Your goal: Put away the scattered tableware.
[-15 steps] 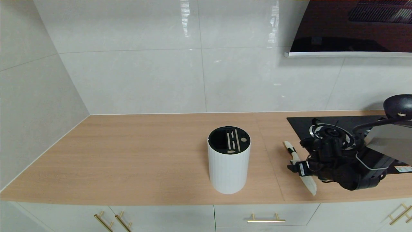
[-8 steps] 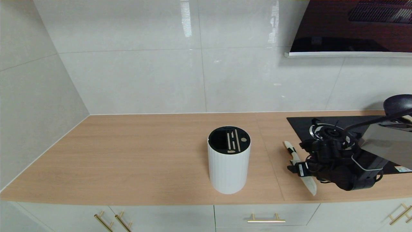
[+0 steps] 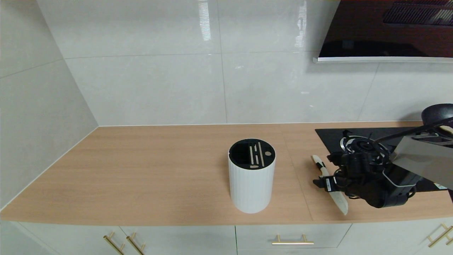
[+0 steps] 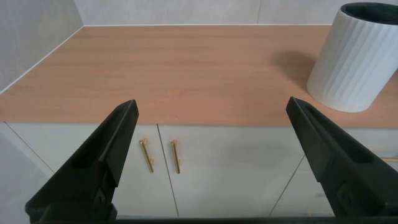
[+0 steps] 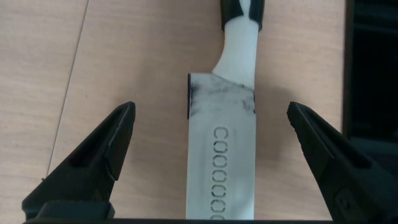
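Out in front of the cabinet doors [image 4: 205, 174], on the near side of the white holder [image 3: 252, 177], the left gripper [image 4: 211, 106] hangs with its jaws spread wide and nothing between them, well apart from any tableware. Farther in, on the countertop [image 3: 141, 170] to the holder's right, lies the knife [image 3: 339, 201]. Its long axis runs roughly near to far. The blade tip is close to the counter's front edge and angled slightly away from the holder, and the black-and-white handle points back toward the hob [image 3: 329, 136]. The right gripper [image 5: 210, 124] sits directly above it, released, with one jaw on each side of the blade just where it meets the handle. The gap between the jaws therefore crosses the knife's length squarely and is much wider than the blade. The right arm is plainly the nearer one. The next move looks like a straight drop and a pinch across the blade's width. After that the knife would travel sideways to the holder, whose narrow slots open upward, so it would have to be turned tip-down to go in.
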